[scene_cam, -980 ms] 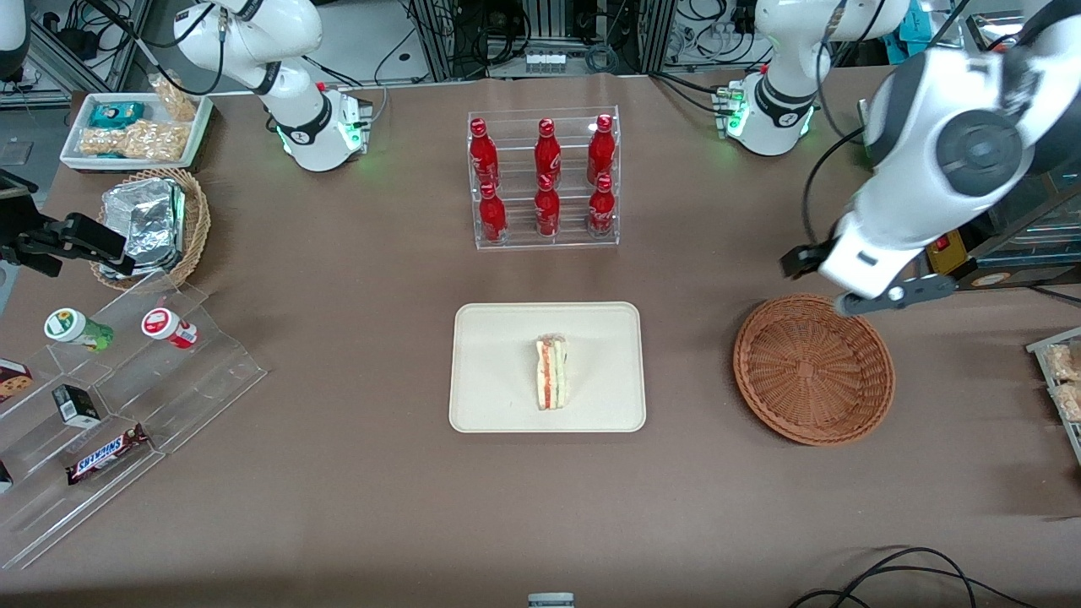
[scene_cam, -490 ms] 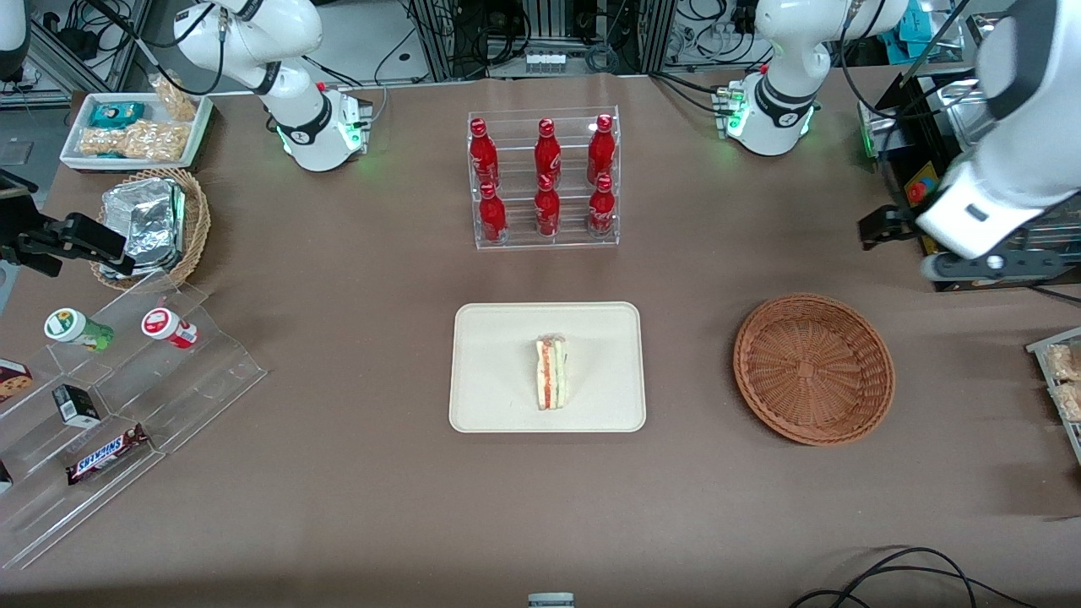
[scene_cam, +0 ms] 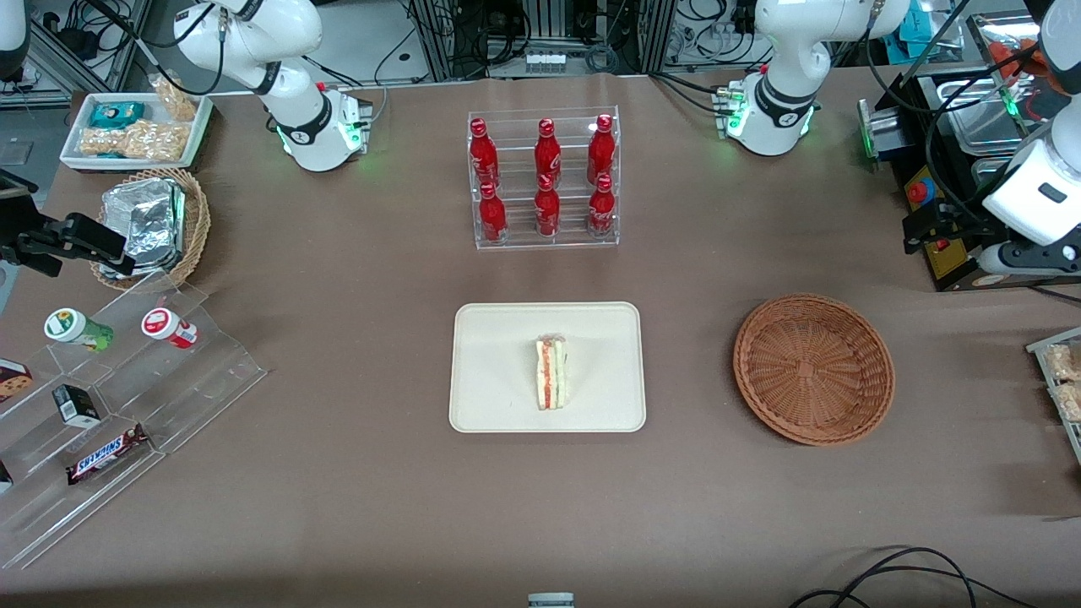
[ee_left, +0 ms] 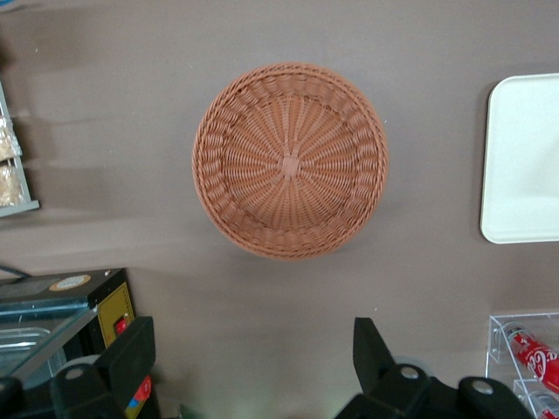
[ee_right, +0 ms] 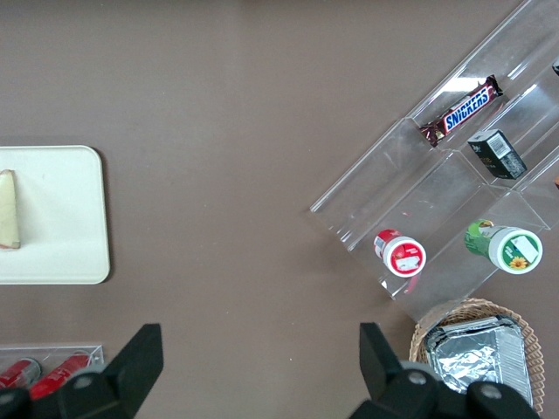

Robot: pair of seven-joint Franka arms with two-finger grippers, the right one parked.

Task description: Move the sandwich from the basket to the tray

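The sandwich point(scene_cam: 551, 373) lies on the tray point(scene_cam: 490, 338), the basket point(scene_cam: 813, 368) looks empty, and the gripper point(ee_left: 253, 367), open, hangs high at right, probably finished.

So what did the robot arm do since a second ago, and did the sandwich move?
The working arm pulled its gripper up and away from above the basket, out toward its own end of the table. The gripper is open and holds nothing. It grabbed or dropped nothing in that time. The sandwich stayed put on the tray, and the basket stayed empty where it was.
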